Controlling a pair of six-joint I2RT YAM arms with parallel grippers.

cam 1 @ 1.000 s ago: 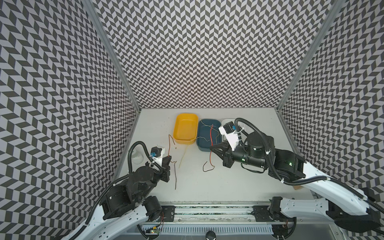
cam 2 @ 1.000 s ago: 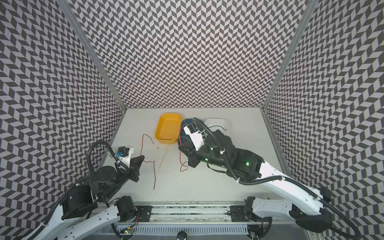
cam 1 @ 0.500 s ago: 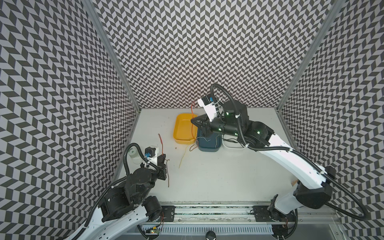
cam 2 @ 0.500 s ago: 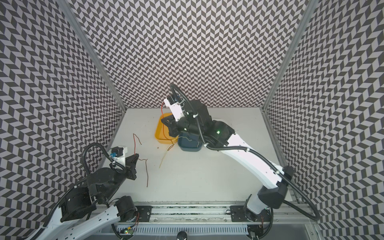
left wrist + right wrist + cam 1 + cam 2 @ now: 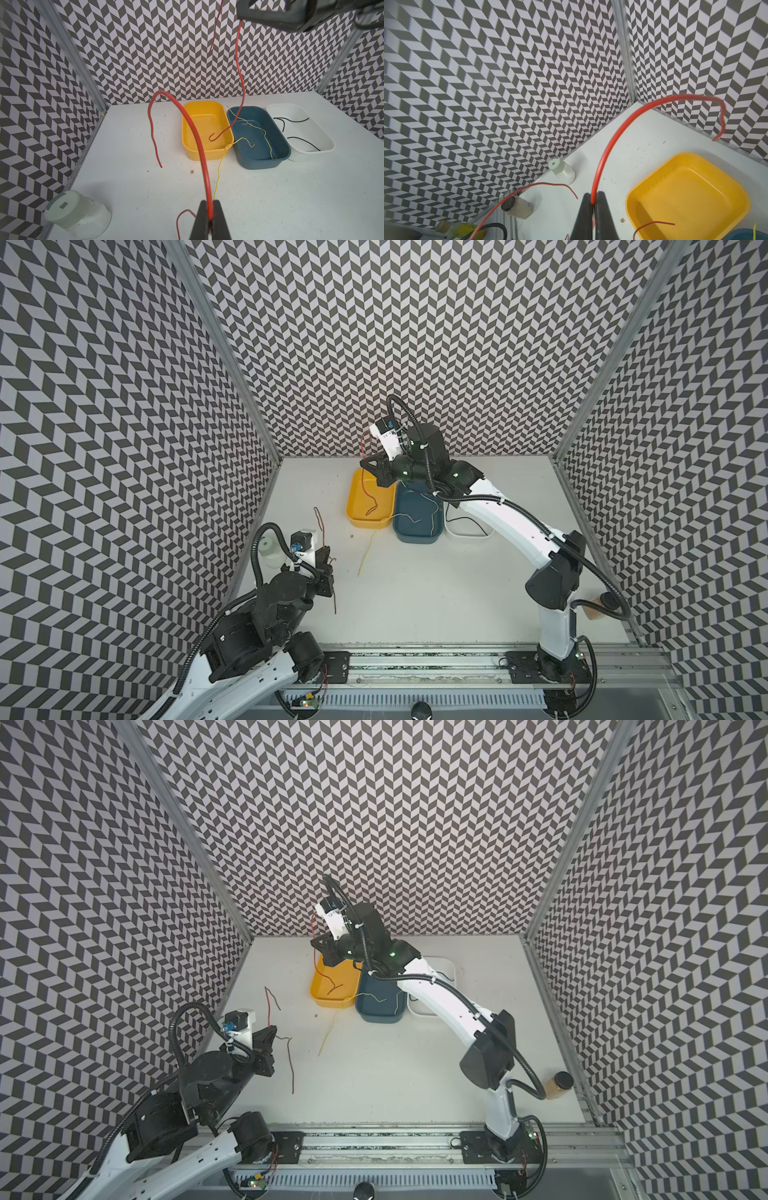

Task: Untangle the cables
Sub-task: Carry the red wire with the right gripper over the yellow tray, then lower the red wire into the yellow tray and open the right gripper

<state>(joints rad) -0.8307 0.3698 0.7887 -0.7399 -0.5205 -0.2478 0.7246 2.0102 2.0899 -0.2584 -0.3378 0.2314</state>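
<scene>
Lower left, your left jaws clamp a thin red cable (image 5: pixel 291 1069). Mid-frame, a thin yellow cable (image 5: pixel 367 553) trails from the dark blue plastic tray (image 5: pixel 415 538) onto the white surface (image 5: pixel 415 593). Farther back, your right jaws pinch a second red cable (image 5: pixel 603 154) dangling over the yellow plastic tray (image 5: pixel 352 499).

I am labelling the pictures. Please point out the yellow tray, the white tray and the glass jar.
yellow tray (image 5: pixel 191 154): left wrist view, near wall.
white tray (image 5: pixel 309 156): left wrist view, near wall.
glass jar (image 5: pixel 63 205): left wrist view, lid.
</scene>
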